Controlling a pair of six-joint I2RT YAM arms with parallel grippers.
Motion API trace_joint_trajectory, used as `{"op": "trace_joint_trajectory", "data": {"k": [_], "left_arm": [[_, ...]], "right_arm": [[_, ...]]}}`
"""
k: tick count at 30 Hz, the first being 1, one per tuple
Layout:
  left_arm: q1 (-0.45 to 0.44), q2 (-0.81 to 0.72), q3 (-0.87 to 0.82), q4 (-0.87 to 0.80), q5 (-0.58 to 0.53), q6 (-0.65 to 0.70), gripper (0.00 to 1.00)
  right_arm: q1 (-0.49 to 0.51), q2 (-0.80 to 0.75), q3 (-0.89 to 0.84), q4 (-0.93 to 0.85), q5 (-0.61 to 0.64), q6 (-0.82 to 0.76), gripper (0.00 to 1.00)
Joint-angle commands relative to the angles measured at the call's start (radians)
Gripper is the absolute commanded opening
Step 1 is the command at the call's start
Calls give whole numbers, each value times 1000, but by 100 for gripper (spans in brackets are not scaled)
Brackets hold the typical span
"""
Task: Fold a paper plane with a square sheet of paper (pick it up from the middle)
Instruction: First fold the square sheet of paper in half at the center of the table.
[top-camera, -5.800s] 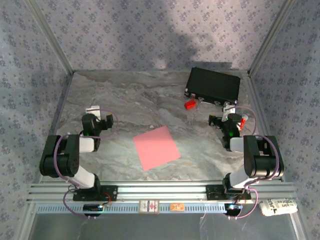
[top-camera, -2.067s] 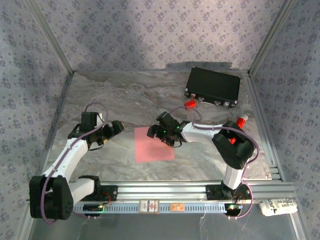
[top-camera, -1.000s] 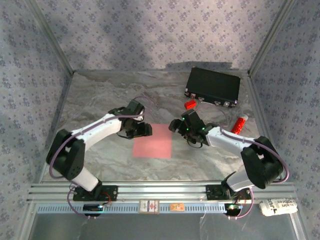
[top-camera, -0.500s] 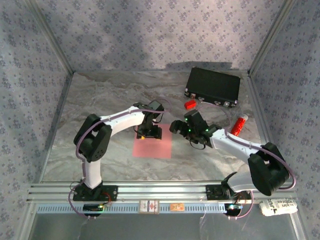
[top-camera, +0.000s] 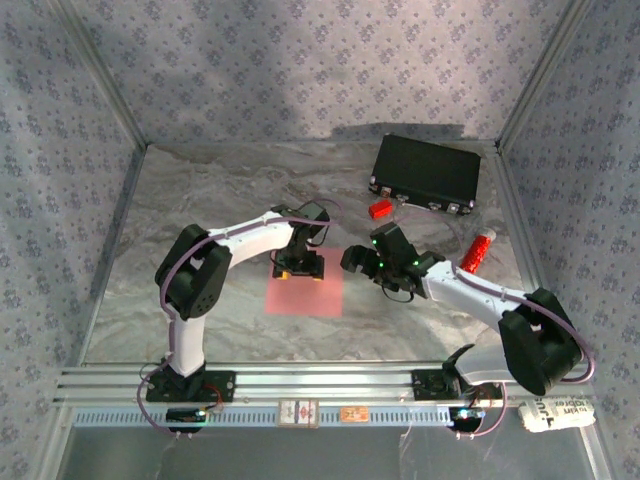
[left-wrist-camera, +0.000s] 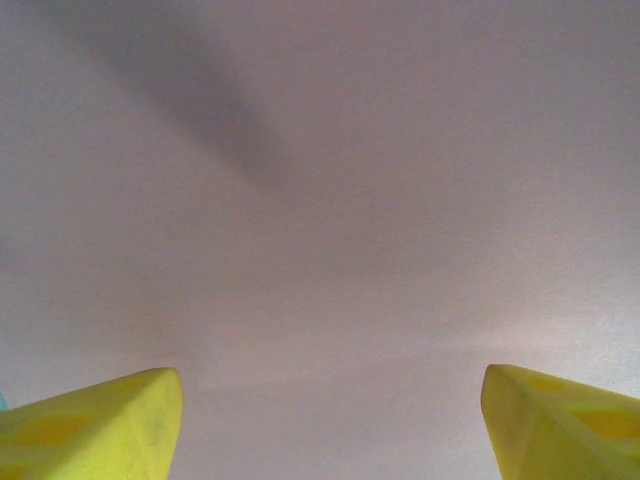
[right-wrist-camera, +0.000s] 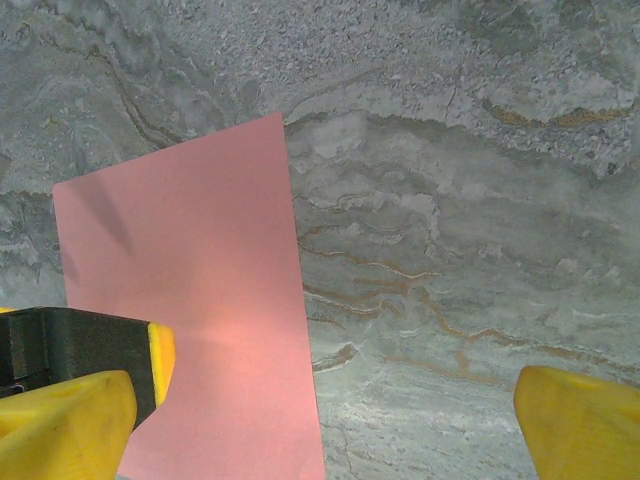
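Toward the middle of the table (top-camera: 190, 200), the left arm reaches in from its base at the near-left edge, and the left gripper (top-camera: 300, 266) hangs over the far edge of the square sheet of paper (top-camera: 305, 298). In the left wrist view its yellow fingers (left-wrist-camera: 95, 425) stand wide apart with only the pink surface spread beneath them. Nothing is held between them, and whether the tips touch the paper cannot be told. The sheet lies flat and unfolded near the table's centre, a little toward the near edge, its sides roughly square to the table's edges. Just beside the sheet's far-right corner, over bare marble, is the right gripper (top-camera: 354, 262), carried by the right arm, which comes in from the near-right edge. The right wrist view shows its yellow fingertips (right-wrist-camera: 578, 425) spread wide and holding nothing, with the sheet's right edge running between them. In that view one black-and-yellow finger of the left gripper sits over the paper at the left. Farther right, a small red block (top-camera: 379, 209) lies near the front of a black case (top-camera: 427, 170) that sits toward the far-right corner. A red-and-white tube (top-camera: 477, 251) lies aslant near the right edge.
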Motion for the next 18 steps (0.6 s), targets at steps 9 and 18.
{"op": "trace_joint_trajectory", "data": {"k": [9, 18], "left_arm": [[-27, 63, 58, -39, -64, -39, 81], [-44, 112, 36, -32, -67, -49, 81]], "right_arm": [[-9, 9, -4, -40, -12, -17, 99], [-10, 11, -11, -47, -11, -13, 99]]}}
